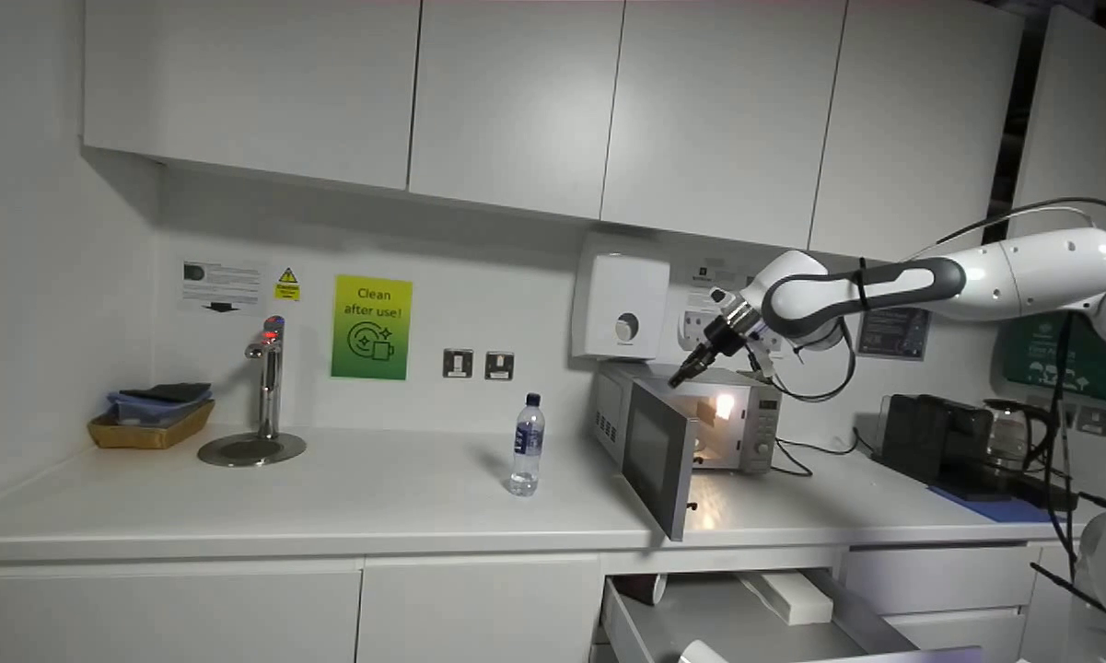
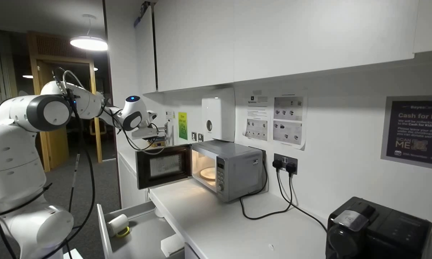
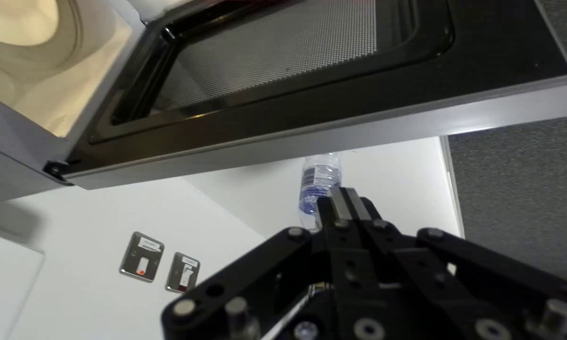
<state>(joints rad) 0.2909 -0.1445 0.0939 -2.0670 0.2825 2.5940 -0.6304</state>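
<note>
The jaws at the end of the white robot arm (image 1: 912, 281) are fully together, their two fingers (image 3: 338, 203) side by side, and they hold nothing. They slant downward, near the upper edge of the microwave door (image 1: 658, 451); in the wrist view, a gap shows between the fingertips and this edge. The door stands wide open on the microwave (image 2: 242, 172), which rests on the white surface (image 1: 378, 502). Its inside is lit, and a round plate (image 2: 208, 173) is there. A clear plastic bottle (image 1: 527, 451) with a dark cap stands upright on the surface, on the outer side of the door and apart from it. Below, a drawer (image 2: 147, 232) stands open, and in it a white mug (image 2: 117, 225) with a yellow handle lies on its side. A black coffee machine (image 2: 392, 230) is also on the surface.
</note>
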